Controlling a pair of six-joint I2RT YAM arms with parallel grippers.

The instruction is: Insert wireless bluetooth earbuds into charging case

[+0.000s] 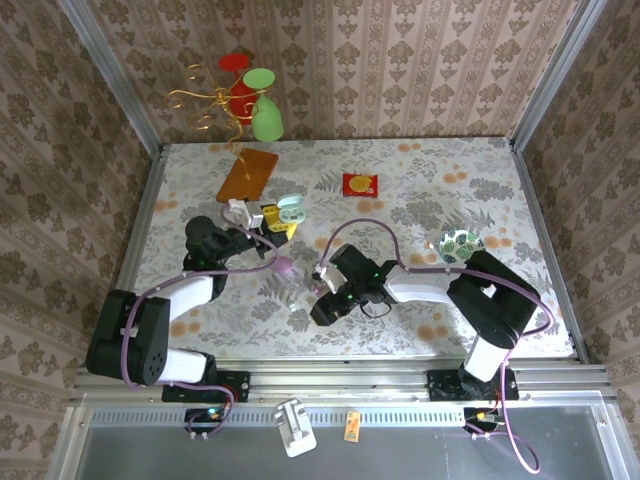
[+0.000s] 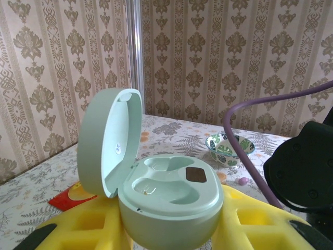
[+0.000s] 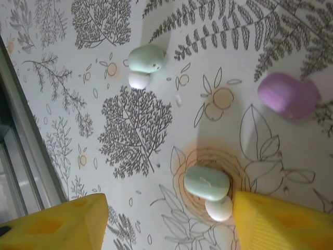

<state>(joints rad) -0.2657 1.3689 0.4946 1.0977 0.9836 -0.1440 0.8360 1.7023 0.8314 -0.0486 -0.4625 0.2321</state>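
Left gripper clamps the open mint charging case, both sockets empty. Right gripper hangs spread and empty over an earbud lying mid-desk toward the near edge, tight against one finger. Centre first, then pinch the green body, not the white tip.

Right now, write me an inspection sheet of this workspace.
Surface: floral tablecloth, flat.
Job's things: mint charging case open, sockets empty; first earbud and second earbud loose on the cloth.
Clutter: lilac case, patterned bowl, red packet, orange board.
Grippers: left gripper shut on the charging case; right gripper open, second earbud between its fingers.
Cables: purple cables run along both arms.
Surroundings: wallpapered walls; wire ornament with cups at the back.
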